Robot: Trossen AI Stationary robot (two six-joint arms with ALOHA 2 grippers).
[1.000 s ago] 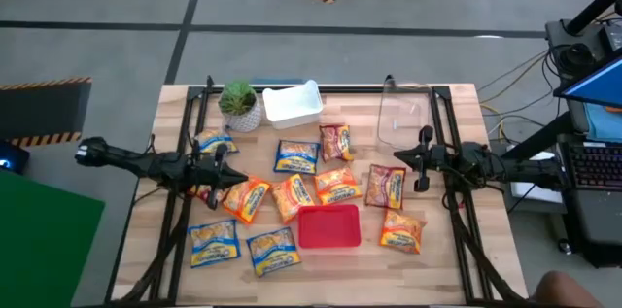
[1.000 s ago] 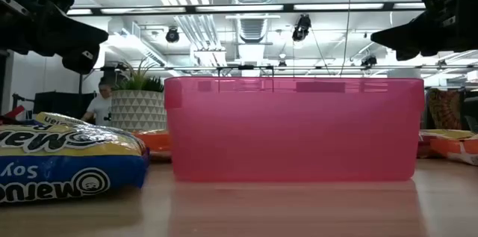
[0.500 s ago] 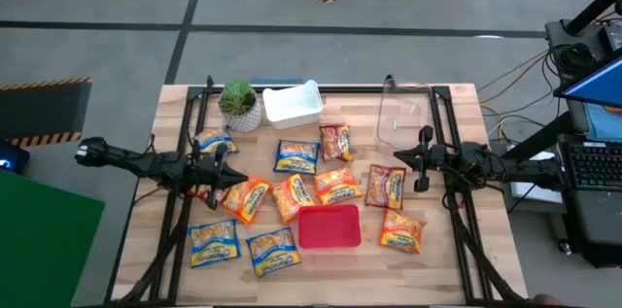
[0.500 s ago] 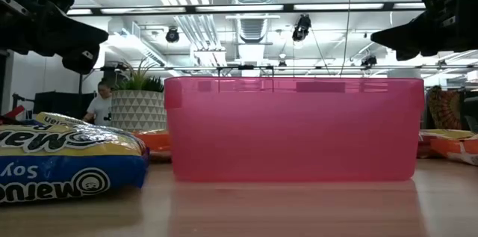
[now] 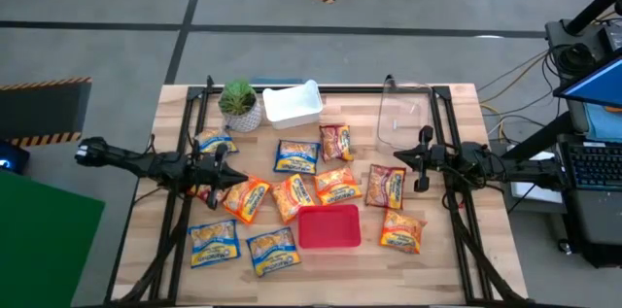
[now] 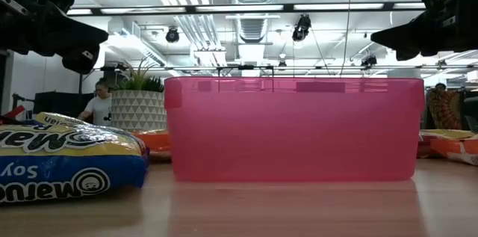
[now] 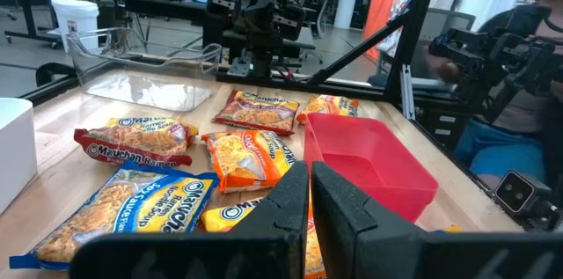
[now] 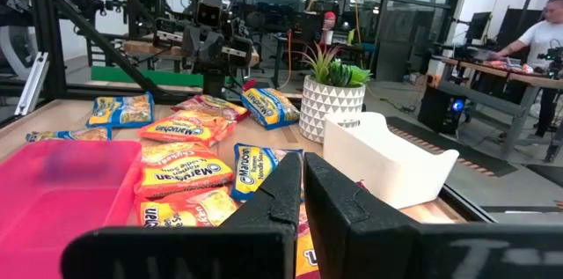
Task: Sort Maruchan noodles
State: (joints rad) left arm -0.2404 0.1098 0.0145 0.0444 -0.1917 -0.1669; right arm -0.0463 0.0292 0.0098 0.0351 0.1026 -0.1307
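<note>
Nothing is sorted yet: the Maruchan noodle packets (image 5: 292, 196) lie scattered across the middle of the wooden table (image 5: 457, 259), around the pink bin (image 5: 328, 226), none in any bin. Both grippers hover empty with fingers pressed together, the left gripper (image 5: 236, 178) at centre left, the right gripper (image 5: 398, 159) at centre right. A good start would be opening wide above one flat packet and pinching its crinkly edge. The white bin (image 5: 292, 104), clear bin (image 5: 403, 114) and potted plant (image 5: 238, 104) sit along the top. Beyond, a person (image 6: 95, 106) stands in the lab.
</note>
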